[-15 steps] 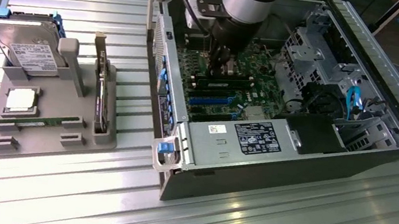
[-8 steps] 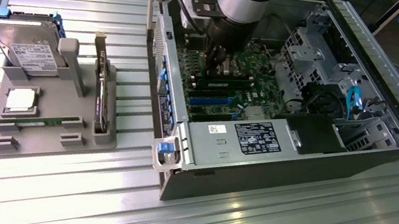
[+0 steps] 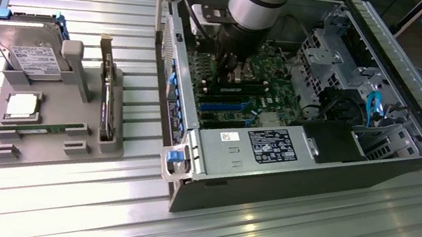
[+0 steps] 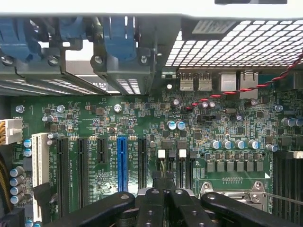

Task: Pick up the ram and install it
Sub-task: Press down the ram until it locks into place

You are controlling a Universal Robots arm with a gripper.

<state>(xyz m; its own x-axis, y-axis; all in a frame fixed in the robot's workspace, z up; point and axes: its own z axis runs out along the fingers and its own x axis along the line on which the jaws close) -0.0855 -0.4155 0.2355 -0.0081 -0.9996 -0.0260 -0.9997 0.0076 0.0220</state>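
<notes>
Here, in the exterior view, the arm reaches down into the open computer case [image 3: 195, 116], its gripper [image 3: 234, 66] low over the motherboard [image 3: 267, 98], while at nine o'clock of the case a grey tray [image 3: 52, 146] holds a hard drive [image 3: 27, 54], a silver processor [image 3: 22, 106] and a ram stick [image 3: 38, 128] standing on edge along its near side. In the wrist view the gripper [image 4: 163, 187] has its fingers closed together just above the memory slots [image 4: 173, 165], at three o'clock of the blue slot [image 4: 121, 161]; whether anything sits between them cannot be made out.

Ribbed shiny metal table [image 3: 287, 226]; matt grey plastic tray [image 3: 52, 149].
</notes>
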